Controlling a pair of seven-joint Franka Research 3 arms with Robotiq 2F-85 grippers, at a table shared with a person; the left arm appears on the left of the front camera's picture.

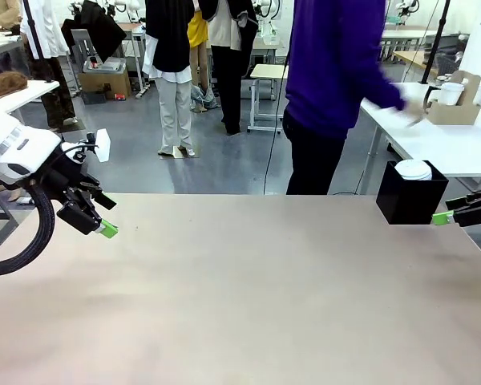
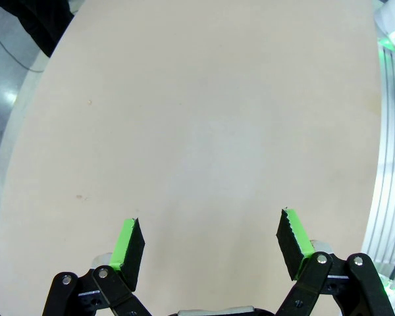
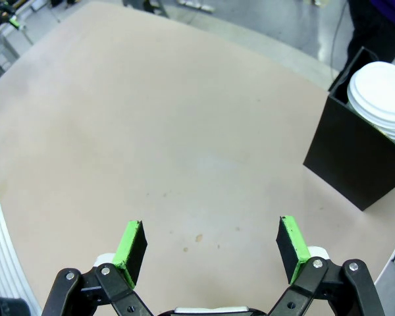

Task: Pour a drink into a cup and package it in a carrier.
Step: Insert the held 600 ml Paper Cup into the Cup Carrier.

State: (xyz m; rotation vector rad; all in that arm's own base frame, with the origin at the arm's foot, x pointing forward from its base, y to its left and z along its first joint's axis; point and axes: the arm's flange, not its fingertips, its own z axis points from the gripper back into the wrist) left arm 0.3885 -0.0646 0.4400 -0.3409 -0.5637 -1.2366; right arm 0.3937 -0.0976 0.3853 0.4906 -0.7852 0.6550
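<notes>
Stood on a white side table (image 1: 457, 148) at the far right, beyond the main table (image 1: 248, 297): the carrier (image 1: 457, 100), a low brown cardboard box with an upright centre handle cut through by a hole. Held in it, a white cup (image 1: 451, 93) with a rolled rim, upper part showing above the cardboard. Contents of the cup not visible from here. Reached toward the carrier, the blurred hand (image 1: 413, 112) of a person in a purple top, standing at the far side.

Sat at the far right corner of the main table: a black square box (image 1: 411, 196) holding a stack of white lids (image 1: 414, 169), seen from the right wrist as several round discs nested together.

Hung over the left part of the table, touching nothing: the left gripper (image 2: 210, 243), jaws spread wide, 2 green pads well apart with bare beige tabletop between them. Hovered at the right edge, just beside the black box: the right gripper (image 3: 210, 247), jaws likewise wide apart, empty, 1 green pad tip (image 1: 441, 217) showing near the box's lower right corner.
</notes>
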